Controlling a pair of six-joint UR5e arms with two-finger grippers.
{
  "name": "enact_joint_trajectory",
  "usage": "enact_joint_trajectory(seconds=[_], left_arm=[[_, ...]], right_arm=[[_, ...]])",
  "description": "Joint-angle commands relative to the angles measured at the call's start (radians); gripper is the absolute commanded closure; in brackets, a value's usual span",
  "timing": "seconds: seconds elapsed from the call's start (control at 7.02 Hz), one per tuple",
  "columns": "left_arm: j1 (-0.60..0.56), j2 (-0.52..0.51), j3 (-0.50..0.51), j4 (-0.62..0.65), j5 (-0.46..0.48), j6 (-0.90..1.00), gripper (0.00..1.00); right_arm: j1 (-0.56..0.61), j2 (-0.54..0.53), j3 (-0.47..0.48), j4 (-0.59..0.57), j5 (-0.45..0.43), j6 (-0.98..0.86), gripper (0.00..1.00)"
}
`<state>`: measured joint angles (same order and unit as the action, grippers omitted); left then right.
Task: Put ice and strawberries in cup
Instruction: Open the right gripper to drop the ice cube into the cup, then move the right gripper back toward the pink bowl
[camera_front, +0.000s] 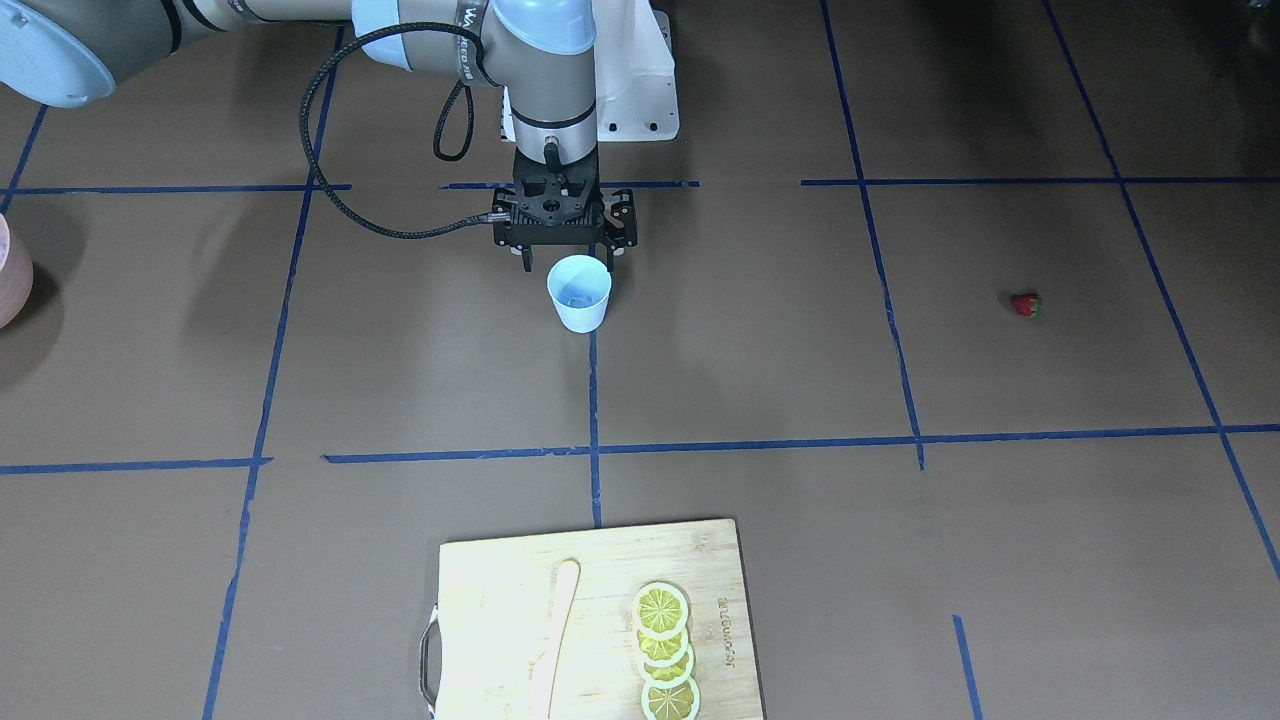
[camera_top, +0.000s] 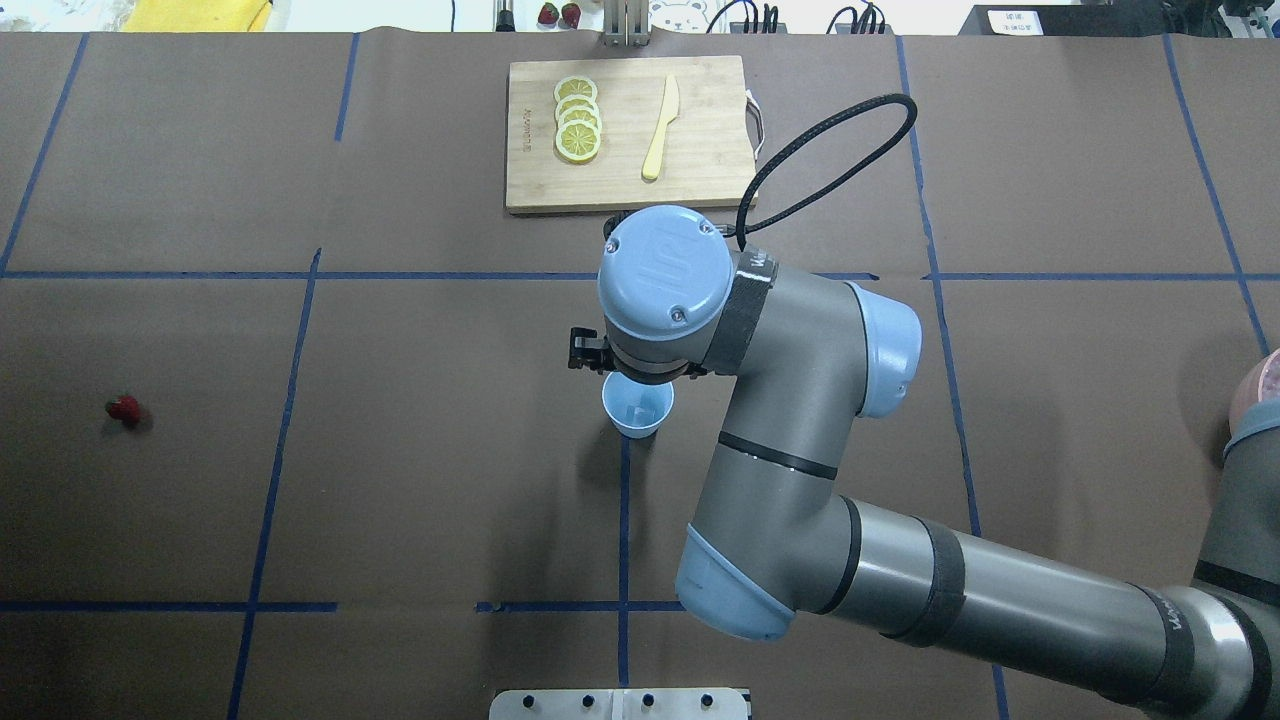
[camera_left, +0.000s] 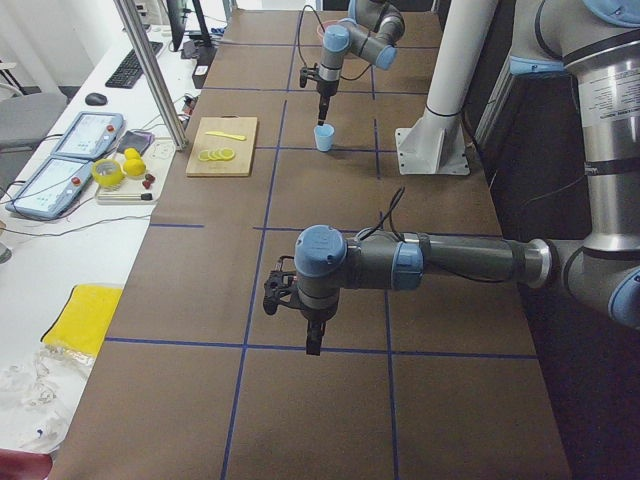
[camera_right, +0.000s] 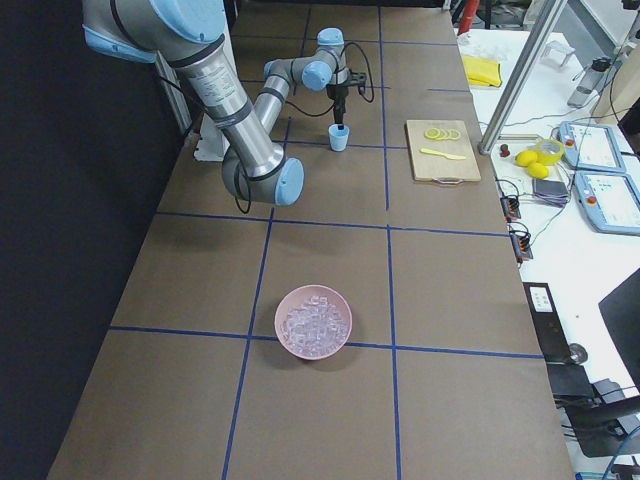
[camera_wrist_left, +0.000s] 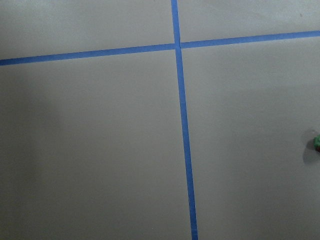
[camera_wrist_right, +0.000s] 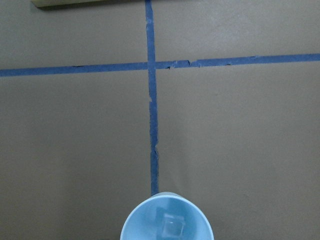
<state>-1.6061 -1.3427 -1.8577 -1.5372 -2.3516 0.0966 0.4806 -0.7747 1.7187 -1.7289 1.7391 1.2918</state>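
The light-blue cup (camera_front: 579, 292) stands upright near the table's middle, with one clear ice cube (camera_wrist_right: 172, 227) at its bottom. My right gripper (camera_front: 568, 258) hangs just above the cup on the robot's side, open and empty. In the overhead view the wrist hides most of it, just beyond the cup (camera_top: 637, 407). The strawberry (camera_front: 1026, 304) lies alone on the table far to my left, also in the overhead view (camera_top: 125, 408). My left gripper (camera_left: 312, 340) shows only in the exterior left view, above bare table; I cannot tell if it is open. More ice (camera_right: 313, 320) fills a pink bowl (camera_right: 340, 345).
A wooden cutting board (camera_front: 500, 580) with several lemon slices (camera_front: 665, 650) and a pale knife (camera_front: 560, 630) lies at the table's far edge. The pink bowl sits at my far right (camera_top: 1262, 385). Blue tape lines cross the brown table.
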Motion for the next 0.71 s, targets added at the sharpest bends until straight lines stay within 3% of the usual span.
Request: enact_joint_trajectory(seconds=[0.0, 0.57], left_arm=[[0.000, 0.000, 0.000, 0.000, 0.000, 0.000, 0.00], [0.000, 0.000, 0.000, -0.003, 0.000, 0.000, 0.00]], right_arm=[[0.112, -0.020, 0.004, -0.006, 0.108, -0.090, 0.01], [0.418, -0.350, 0.198, 0.005, 0.406, -0.689, 0.01]])
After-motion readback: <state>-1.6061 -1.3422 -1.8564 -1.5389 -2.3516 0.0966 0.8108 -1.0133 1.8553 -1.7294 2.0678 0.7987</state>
